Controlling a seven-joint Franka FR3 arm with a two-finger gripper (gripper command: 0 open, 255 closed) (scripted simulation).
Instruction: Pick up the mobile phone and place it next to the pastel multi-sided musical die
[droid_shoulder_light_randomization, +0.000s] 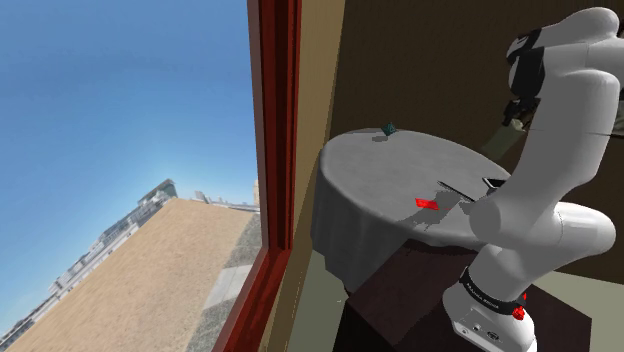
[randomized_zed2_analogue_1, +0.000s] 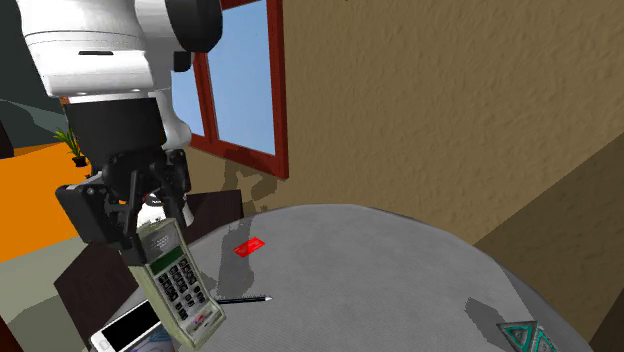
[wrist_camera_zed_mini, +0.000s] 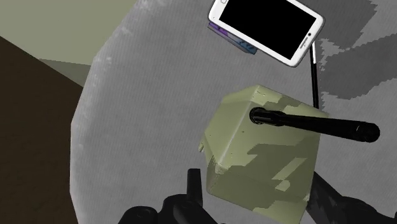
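Note:
My gripper is shut on an olive-green mobile phone with a keypad and a black antenna. It hangs tilted above the near edge of the round grey table. In the wrist view the gripper clasps the phone's body between its fingers. The small teal multi-sided die rests at the far rim of the table, well away from the phone. In the shoulder view the die sits at the table's back edge, with the gripper up beside the arm.
A white smartphone with a black screen lies below the held phone, on a purple item. A black pen and a red card lie mid-table. A red-framed window and brown walls stand close by.

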